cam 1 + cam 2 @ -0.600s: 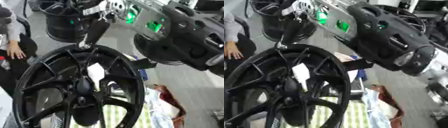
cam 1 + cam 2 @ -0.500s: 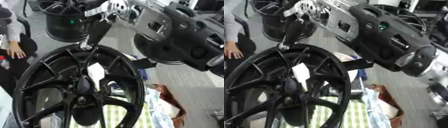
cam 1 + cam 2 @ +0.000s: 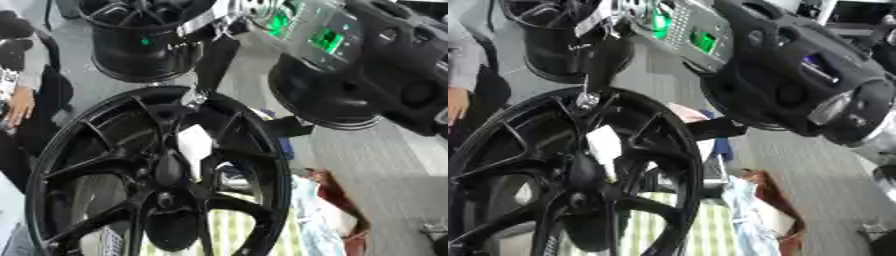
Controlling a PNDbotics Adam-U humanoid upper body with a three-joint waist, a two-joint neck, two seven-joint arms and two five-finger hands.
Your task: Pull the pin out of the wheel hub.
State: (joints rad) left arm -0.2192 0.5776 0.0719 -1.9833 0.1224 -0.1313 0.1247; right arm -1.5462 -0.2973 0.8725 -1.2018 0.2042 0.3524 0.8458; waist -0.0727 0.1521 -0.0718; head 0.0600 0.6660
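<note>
Standing upright, the black wheel hub point(image 3: 157, 175) faced the camera, leaving its spokes and top rim open to reach. The right arm reached down from above to that rim, where its small silvery fingertip sat. Whether the right hand point(image 3: 605, 52) held the pin I cannot tell.

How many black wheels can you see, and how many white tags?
Black wheels: 3, the big wheel in front, the second wheel standing behind it and a third partly hidden behind the arm
White tags: 1, the tag on the big wheel's spokes
Total: 4
</note>
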